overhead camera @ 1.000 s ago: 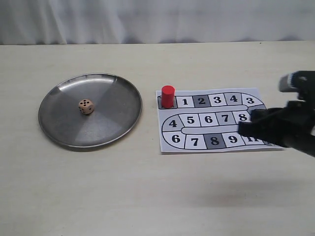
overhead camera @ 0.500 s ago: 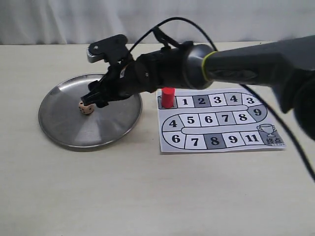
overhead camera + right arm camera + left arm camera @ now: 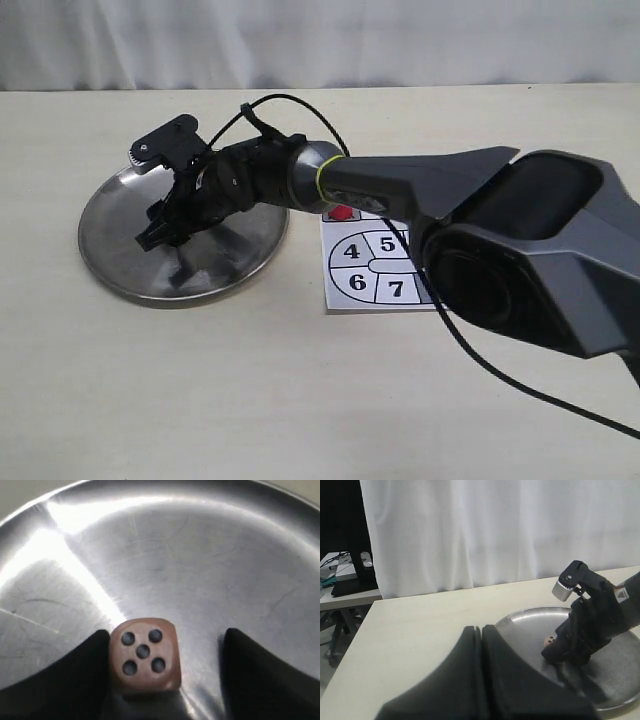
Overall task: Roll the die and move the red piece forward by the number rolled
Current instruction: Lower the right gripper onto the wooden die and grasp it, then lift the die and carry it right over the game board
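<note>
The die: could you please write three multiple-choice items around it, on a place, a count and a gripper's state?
1. Where does the die lie?
A. on a shelf
B. in a glass bowl
C. in the metal plate

2. How many pips show on the face toward the right wrist camera?
A. two
B. five
C. six

3. How do the jaws of the left gripper stand?
A. pressed together
B. wide apart
C. clamped on the die

Key: 1 C, the shiny plate lies all around it; 2 B, four corner pips and one in the middle; 3 A, no gap shows between them.
</note>
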You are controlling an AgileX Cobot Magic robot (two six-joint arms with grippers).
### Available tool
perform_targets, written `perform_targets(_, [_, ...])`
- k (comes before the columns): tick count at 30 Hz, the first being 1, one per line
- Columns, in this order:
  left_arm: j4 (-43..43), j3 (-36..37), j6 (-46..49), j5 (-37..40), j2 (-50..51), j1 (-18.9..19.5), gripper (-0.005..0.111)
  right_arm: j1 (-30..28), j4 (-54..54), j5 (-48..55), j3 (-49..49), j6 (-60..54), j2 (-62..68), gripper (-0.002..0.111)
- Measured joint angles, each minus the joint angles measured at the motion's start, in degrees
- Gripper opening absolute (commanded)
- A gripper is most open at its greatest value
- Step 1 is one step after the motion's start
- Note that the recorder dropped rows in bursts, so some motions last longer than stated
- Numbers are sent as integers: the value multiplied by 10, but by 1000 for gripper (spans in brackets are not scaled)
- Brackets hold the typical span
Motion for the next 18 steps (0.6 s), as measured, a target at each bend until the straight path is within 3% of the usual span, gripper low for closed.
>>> perform_targets(5, [0, 0, 0, 0, 0, 0, 0, 1, 2, 1, -5, -17, 6, 4])
perform_targets(12, [0, 0, 0, 0, 0, 0, 0, 1, 0, 92, -6, -18, -36, 4])
perform_targets(18, [0, 0, 0, 0, 0, 0, 0, -42, 0, 210, 1, -6, -147, 4])
